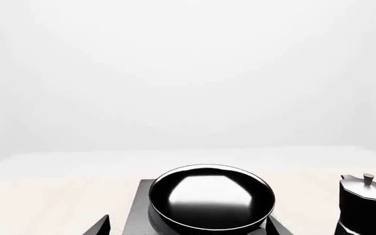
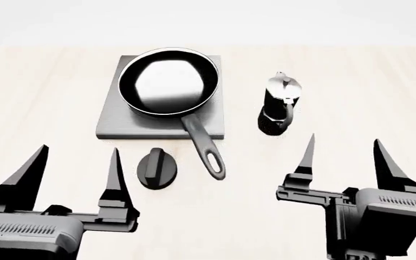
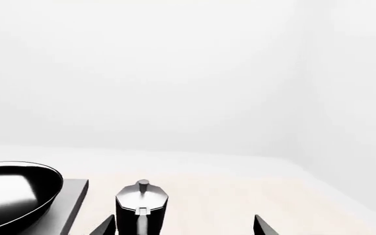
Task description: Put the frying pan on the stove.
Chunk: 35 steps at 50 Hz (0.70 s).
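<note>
frying pan seated on stove, both grippers held clear

the left gripper (image 2: 78, 162) and the right gripper (image 2: 344, 151) are seen with fingers spread wide, nothing pinched or touched. both arms are held low at the near edge of the table (image 2: 34, 97), fingertips pointed forward. the frying pan (image 2: 168, 81) is seated on the stove (image 2: 114, 122), its handle reaching over the plate's near edge toward the robot. a small black knob (image 2: 156, 169) is seen just beside the handle's end, and a moka pot (image 2: 278, 104) is stood upright right of the stove.
</note>
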{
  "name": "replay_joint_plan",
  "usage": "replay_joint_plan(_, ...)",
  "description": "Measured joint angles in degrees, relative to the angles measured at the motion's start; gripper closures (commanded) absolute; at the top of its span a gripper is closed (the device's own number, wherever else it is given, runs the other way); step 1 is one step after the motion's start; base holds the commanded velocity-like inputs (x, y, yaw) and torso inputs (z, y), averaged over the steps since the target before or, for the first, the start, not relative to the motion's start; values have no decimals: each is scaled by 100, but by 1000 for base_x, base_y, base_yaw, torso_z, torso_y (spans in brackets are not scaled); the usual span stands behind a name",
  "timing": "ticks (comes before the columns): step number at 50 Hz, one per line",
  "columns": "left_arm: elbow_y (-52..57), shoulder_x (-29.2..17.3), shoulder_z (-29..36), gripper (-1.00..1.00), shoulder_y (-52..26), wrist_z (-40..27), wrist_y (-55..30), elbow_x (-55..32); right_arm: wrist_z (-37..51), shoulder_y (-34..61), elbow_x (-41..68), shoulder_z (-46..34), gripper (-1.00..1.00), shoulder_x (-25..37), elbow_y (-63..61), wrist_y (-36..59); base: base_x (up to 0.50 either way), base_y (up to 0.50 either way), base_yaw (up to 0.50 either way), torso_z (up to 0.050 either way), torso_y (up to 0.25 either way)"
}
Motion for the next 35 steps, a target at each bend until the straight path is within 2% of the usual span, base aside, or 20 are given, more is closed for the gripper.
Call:
replay_joint_plan(13, -135, -145, -388, -100, 335, -56, 307, -47, 280, -294, 179, 390, -100, 367, -85, -257, 0, 0, 0, 0, 0)
replay_joint_plan(35, -89, -456, -1470, -100, 1208, -265, 846, -380, 776, -922, 417, 1038, -100, 1016, -222, -775, 0, 0, 0, 0, 0)
